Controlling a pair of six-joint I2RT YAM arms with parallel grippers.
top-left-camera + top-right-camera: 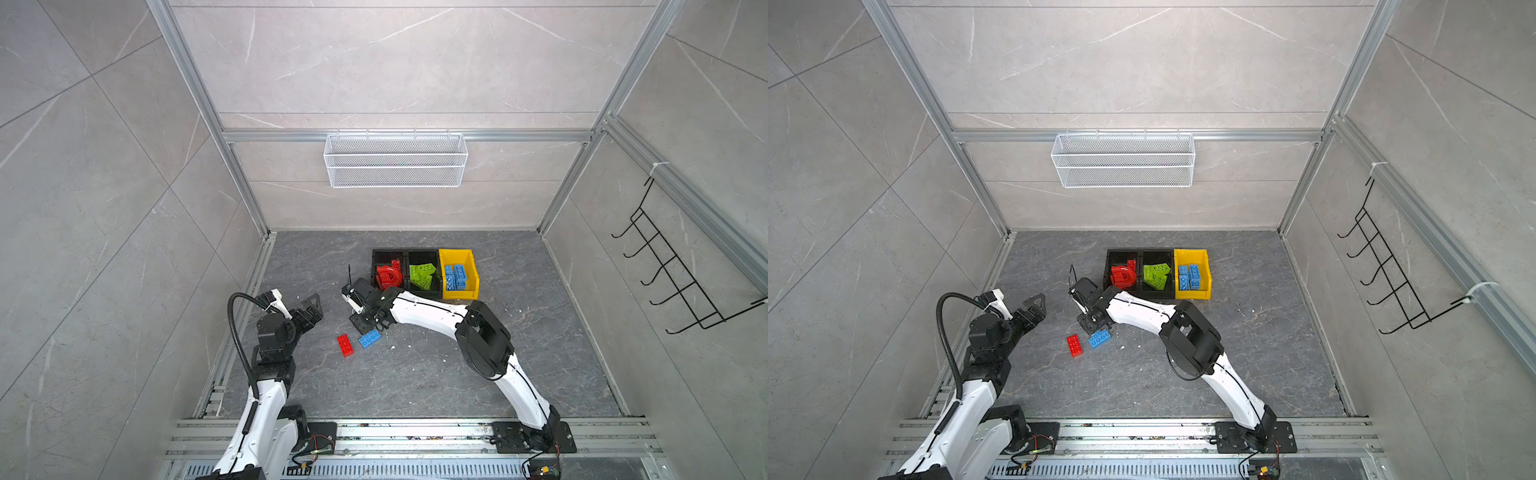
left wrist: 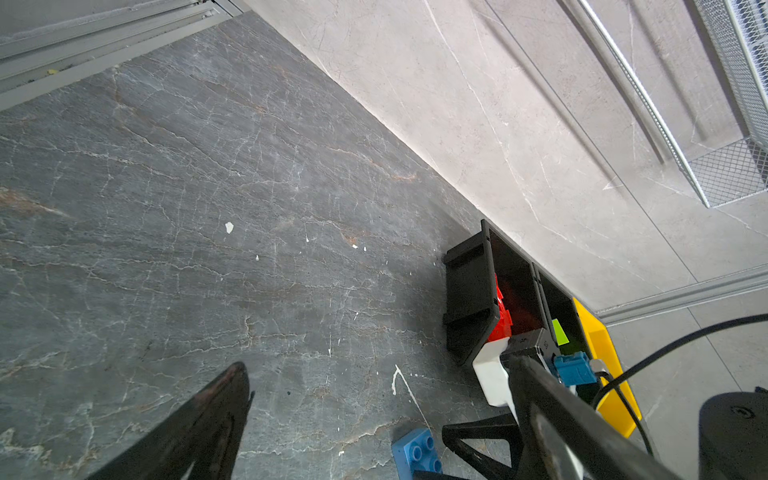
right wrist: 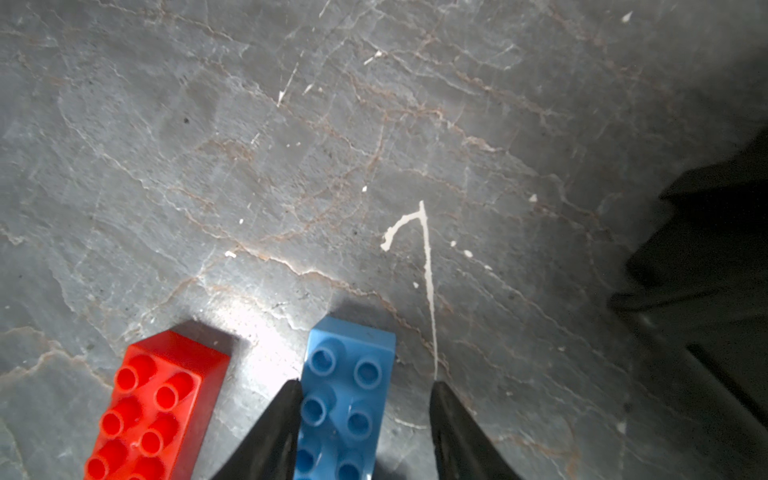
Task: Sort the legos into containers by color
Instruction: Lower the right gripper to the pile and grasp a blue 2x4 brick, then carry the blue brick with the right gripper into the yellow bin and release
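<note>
The right gripper [image 3: 365,384] is still above the blue brick, its jaws spread across its narrow width. Neither finger touches the brick, so nothing is pinched yet. The brick lies flat, studs up, which leaves its smooth long sides free for the pads; taking it across the short way looks the sensible choice.

Just outside one jaw lies the red brick [image 3: 158,399], also studs up, near the blue one but apart from it, and that finger has to fit into the gap between them. The risk, as I judge it, is that this finger nudges the red brick, or that the blue one skews if only one side presses first.

The left gripper [image 2: 378,370] hangs with jaws spread wide and nothing between them, off to the side of both bricks — likely to leave room.

The containers [image 1: 406,266] sit behind the right jaws, on the wrist side. Red pieces [image 1: 388,276] lie in the end black bin [image 1: 387,252] and green pieces [image 1: 423,276] in the middle black bin [image 1: 424,252]. Blue ones are in the yellow bin [image 1: 459,294] — where this brick belongs.
</note>
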